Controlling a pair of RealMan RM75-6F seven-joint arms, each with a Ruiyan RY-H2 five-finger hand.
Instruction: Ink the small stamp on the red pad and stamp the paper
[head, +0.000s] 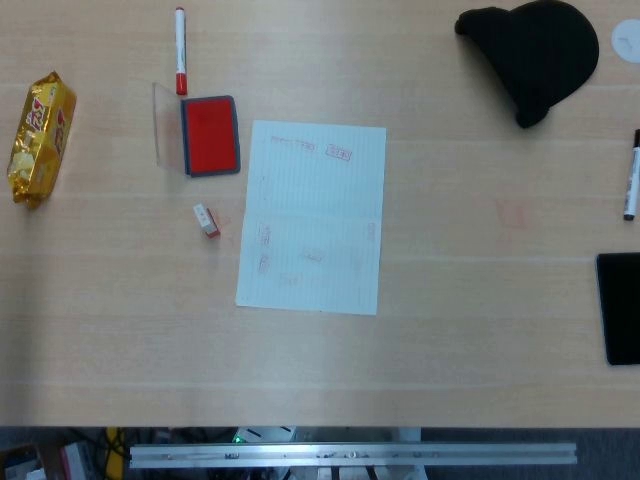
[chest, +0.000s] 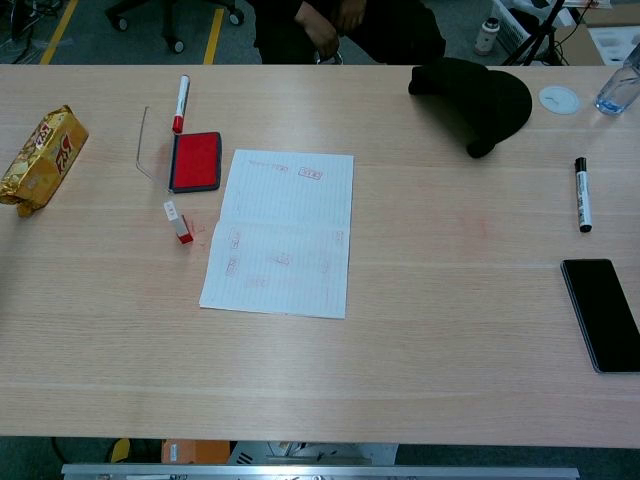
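Note:
The small stamp (head: 206, 220) (chest: 178, 222), white with a red end, lies on its side on the table just left of the paper. The red ink pad (head: 210, 134) (chest: 195, 160) sits open above it, its clear lid (head: 166, 125) (chest: 152, 146) standing up on the left. The white paper (head: 314, 215) (chest: 281, 231) lies flat mid-table and carries several faint red stamp marks. Neither hand appears in either view.
A red marker (head: 181, 50) (chest: 181, 103) lies behind the pad. A yellow snack pack (head: 40, 135) (chest: 42, 158) sits far left. At right are a black cap (head: 533, 55) (chest: 476, 98), a black marker (head: 632, 175) (chest: 581, 193), a black phone (head: 620, 306) (chest: 604, 313) and a water bottle (chest: 619, 88).

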